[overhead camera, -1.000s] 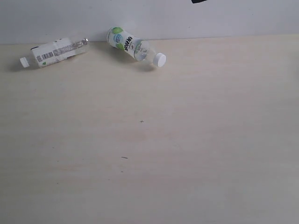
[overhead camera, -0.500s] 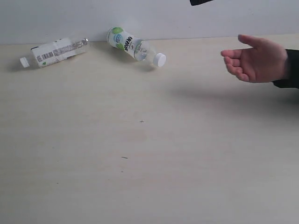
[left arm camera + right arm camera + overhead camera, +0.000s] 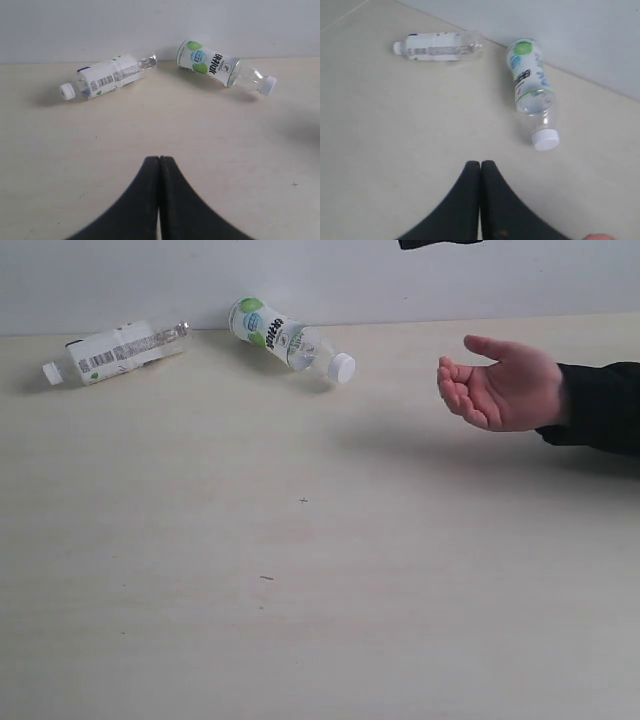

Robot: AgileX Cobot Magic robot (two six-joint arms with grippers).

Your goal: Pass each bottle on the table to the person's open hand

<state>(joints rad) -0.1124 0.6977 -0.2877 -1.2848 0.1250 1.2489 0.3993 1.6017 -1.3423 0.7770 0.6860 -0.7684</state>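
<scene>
Two bottles lie on their sides at the far edge of the table (image 3: 300, 620). The green-white labelled bottle (image 3: 284, 338) (image 3: 220, 69) (image 3: 530, 85) points its white cap toward the middle. Left of it lies the white-barcode bottle (image 3: 115, 351) (image 3: 108, 76) (image 3: 436, 45). The person's open hand (image 3: 500, 385) hovers palm up at the right, black sleeve behind it. My left gripper (image 3: 159, 159) is shut and empty, above bare table short of both bottles. My right gripper (image 3: 480, 163) is shut and empty, high above the table. The pink-red bottle and the plain white-labelled one are out of view.
A pale wall (image 3: 320, 275) rises right behind the bottles. A dark piece of an arm (image 3: 438, 243) shows at the top edge of the exterior view. A tiny dark speck (image 3: 303, 501) marks the tabletop.
The hand has come in from the right over the table and moved further left, turning palm up. The bottles have not moved.
</scene>
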